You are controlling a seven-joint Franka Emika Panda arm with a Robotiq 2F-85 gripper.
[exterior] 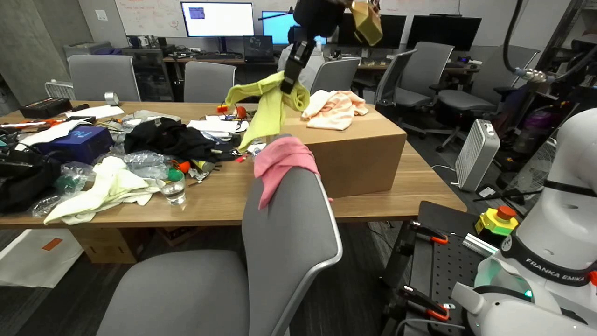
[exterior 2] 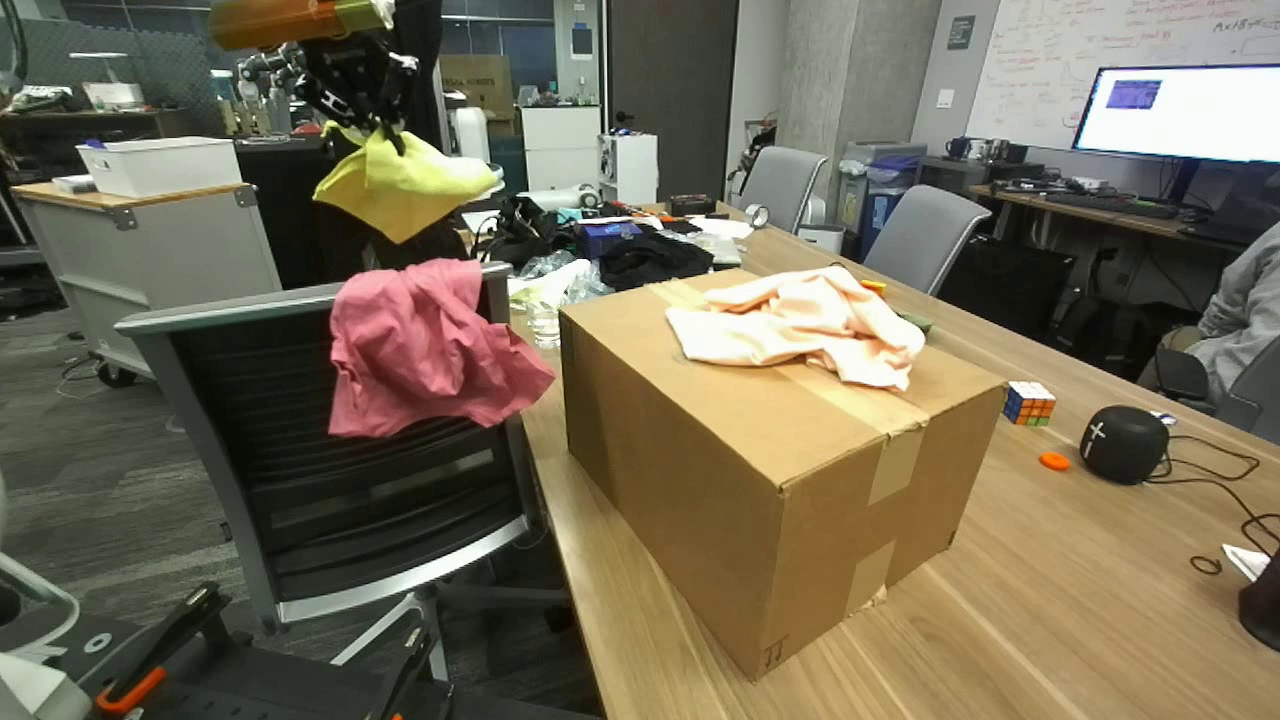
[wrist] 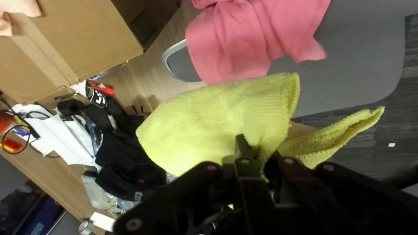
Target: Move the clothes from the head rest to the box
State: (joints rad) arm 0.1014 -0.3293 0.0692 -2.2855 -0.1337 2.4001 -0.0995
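Observation:
My gripper is shut on a yellow cloth and holds it in the air above the chair back, beside the box. The cloth hangs in folds; it also shows in the wrist view, pinched between the fingertips. A pink cloth is draped over the top of the grey chair back, below the yellow cloth. The closed cardboard box stands on the table right by the chair. A crumpled peach cloth lies on top of the box.
The wooden table carries a glass of water, a cream cloth, black clothing and a blue box. A black speaker and a puzzle cube are beyond the cardboard box.

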